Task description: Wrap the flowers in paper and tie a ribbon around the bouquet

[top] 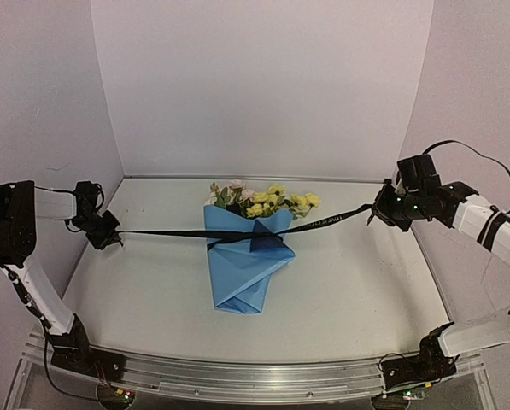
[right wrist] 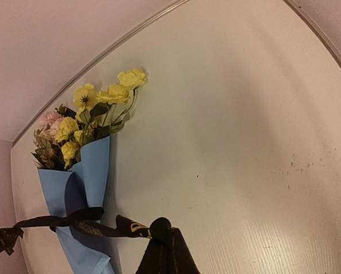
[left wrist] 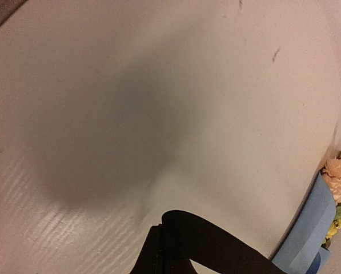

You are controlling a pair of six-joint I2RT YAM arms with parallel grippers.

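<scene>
We see L gripper (top: 115,237) at 9 o'clock, R gripper (top: 377,211) at 3, both clamped on ribbon (top: 173,232) stretched across ctr bouquet (top: 244,260).

White shells, black joints on both: left arm (top: 37,295) at lower left, right arm (top: 477,213) at far right. The left gripper (top: 120,239) and right gripper (top: 375,215) are all black. A black cable (top: 485,158) loops at upper right, green lights (top: 400,202) glowing beneath.

bouquet (top: 242,256): I am seeing it lying at the middle of the table (top: 366,299) | flowers (top: 267,201): pointing to the back wall, the paper (top: 233,286) sitting nearer to me | ribbon (top: 161,232): crossing over the paper, running from my left gripper (top: 118,237) at far left to my right gripper (top: 376,212) at far right
</scene>
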